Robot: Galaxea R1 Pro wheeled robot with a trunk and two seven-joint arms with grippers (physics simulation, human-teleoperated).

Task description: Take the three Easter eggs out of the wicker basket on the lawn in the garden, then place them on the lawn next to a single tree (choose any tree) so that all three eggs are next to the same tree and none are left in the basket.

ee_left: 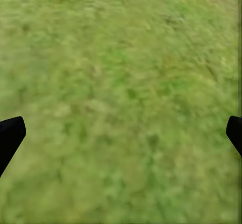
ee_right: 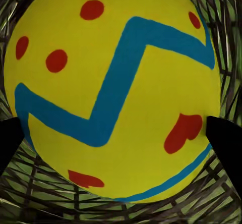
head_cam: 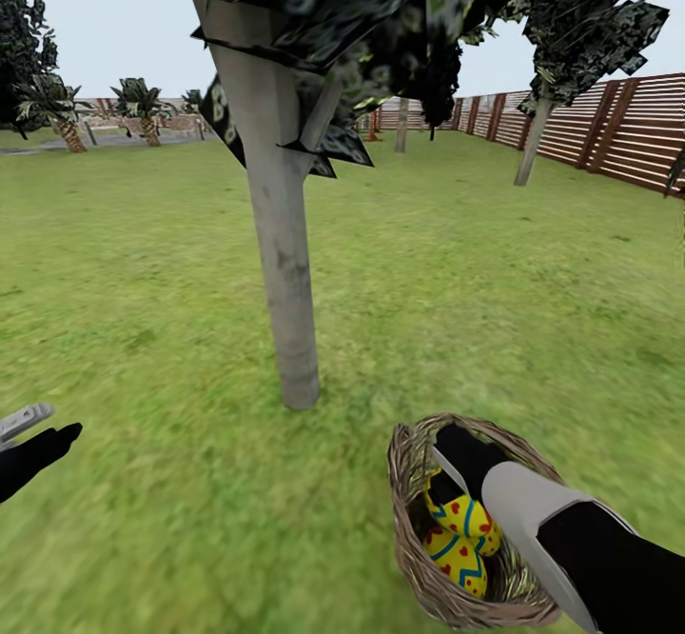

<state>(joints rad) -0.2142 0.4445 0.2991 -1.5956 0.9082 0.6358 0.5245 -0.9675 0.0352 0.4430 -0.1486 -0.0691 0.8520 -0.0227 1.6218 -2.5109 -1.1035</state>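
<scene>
The wicker basket (head_cam: 411, 482) stands on the lawn (head_cam: 143, 310) at the lower right, a short way in front of the pale grey trunk of a tree (head_cam: 285, 272). Three Easter eggs (head_cam: 468, 520) show inside it, yellow with blue zigzags and red marks. My right gripper (head_cam: 440, 493) reaches down into the basket. In the right wrist view it (ee_right: 116, 138) is open, its black fingertips (ee_right: 224, 143) on either side of one egg (ee_right: 111, 82) above the wicker (ee_right: 50, 204). My left gripper (head_cam: 38, 444) hovers open (ee_left: 121, 138) over bare grass (ee_left: 121, 57) at the left edge.
A brown slat fence (head_cam: 618, 129) runs along the right. A second grey-trunked tree (head_cam: 533, 139) stands near it, and palms (head_cam: 143, 110) stand far back on the left. The close tree's dark leaves (head_cam: 314, 6) hang overhead.
</scene>
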